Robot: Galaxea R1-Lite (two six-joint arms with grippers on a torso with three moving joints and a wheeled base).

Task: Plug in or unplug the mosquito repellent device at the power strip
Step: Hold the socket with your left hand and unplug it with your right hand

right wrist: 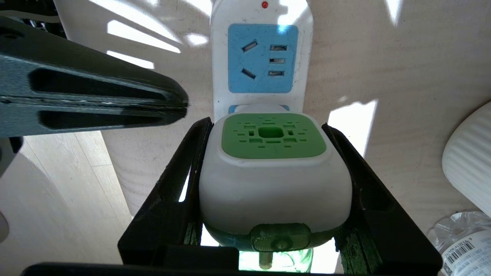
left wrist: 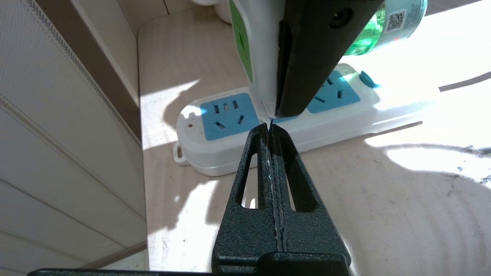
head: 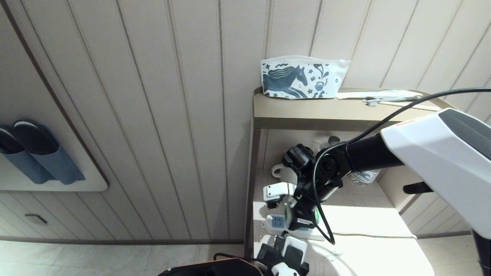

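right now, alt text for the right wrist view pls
The right gripper clamps the mosquito repellent device by its white sides, green vented face up, at the middle of the white power strip. One blue socket beyond it is free, and the shut left gripper reaches in beside it.

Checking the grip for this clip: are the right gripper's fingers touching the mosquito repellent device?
Touching. In the right wrist view both fingers of the right gripper press flush against the white sides of the mosquito repellent device, no gap.
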